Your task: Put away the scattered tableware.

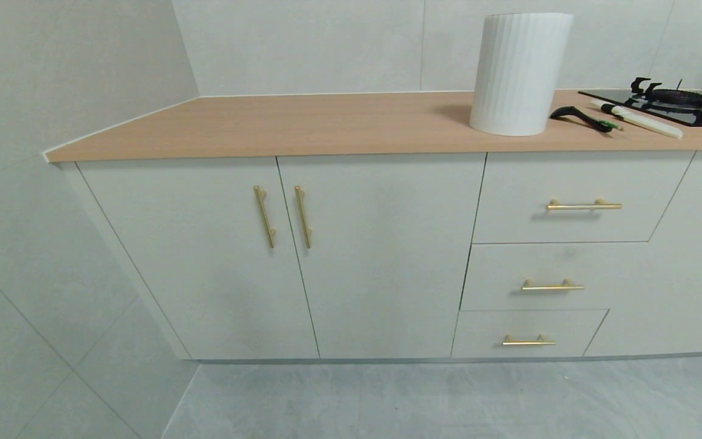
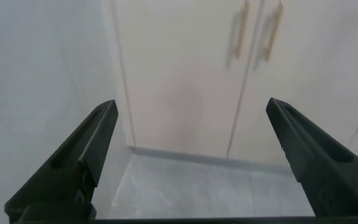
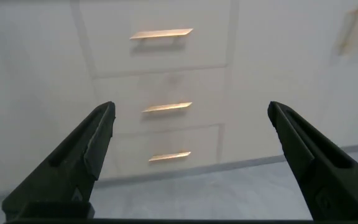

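While arms hung low, left gripper [image 2: 190, 106] gaped wide, empty, facing cabinet doors [image 2: 185, 74]; right gripper [image 3: 190, 107] same, facing drawers [image 3: 160, 68]. Job looked unstarted, tbh: black-handled utensil [image 1: 579, 117] and white knife [image 1: 637, 119] lay loose on countertop [image 1: 296, 125] beside white ribbed holder [image 1: 518, 73].

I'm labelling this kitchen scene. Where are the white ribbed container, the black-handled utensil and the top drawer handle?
white ribbed container [image 1: 518, 73], head view, middle of ribbed side
black-handled utensil [image 1: 575, 113], head view, curved black handle
top drawer handle [image 1: 584, 206], head view, middle of bar
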### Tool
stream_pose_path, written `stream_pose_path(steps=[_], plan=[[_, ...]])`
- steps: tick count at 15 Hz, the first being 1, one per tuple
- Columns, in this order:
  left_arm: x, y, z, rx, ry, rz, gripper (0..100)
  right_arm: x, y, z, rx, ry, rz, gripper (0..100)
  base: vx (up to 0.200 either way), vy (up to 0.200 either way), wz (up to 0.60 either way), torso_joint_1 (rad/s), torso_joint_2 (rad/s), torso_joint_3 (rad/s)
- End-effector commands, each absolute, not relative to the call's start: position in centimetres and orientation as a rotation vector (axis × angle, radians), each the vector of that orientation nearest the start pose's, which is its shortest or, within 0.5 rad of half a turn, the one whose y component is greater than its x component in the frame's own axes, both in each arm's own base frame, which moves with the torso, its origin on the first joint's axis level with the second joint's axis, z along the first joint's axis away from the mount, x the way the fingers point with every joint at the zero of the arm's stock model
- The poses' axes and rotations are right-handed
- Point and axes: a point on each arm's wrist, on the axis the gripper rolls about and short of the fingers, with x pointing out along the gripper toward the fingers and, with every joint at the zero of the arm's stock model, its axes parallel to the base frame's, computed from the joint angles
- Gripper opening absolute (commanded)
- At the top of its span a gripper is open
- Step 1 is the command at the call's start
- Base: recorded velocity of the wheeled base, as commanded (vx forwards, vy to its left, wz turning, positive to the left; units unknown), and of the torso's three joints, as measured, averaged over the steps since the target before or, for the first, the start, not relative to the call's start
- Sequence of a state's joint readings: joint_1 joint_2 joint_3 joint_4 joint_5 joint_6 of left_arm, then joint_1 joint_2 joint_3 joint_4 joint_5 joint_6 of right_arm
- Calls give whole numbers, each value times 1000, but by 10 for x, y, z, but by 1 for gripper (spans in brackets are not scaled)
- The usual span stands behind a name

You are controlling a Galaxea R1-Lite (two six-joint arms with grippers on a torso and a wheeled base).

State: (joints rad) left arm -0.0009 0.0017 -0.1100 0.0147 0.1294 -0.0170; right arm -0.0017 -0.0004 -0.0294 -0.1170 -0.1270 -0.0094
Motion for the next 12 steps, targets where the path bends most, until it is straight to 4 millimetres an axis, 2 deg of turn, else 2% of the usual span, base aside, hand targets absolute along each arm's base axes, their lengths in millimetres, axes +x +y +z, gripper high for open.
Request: stream_pose_path(steps=[1, 12], plan=[[-23, 2, 82, 8, -55, 95, 100, -23, -2, 80, -2, -38, -83, 100, 0, 0, 0, 0, 0, 0], [-23, 1, 75, 28, 3, 29, 100, -23, 0, 76, -3, 0, 18, 100, 0, 0, 0, 0, 0, 0]])
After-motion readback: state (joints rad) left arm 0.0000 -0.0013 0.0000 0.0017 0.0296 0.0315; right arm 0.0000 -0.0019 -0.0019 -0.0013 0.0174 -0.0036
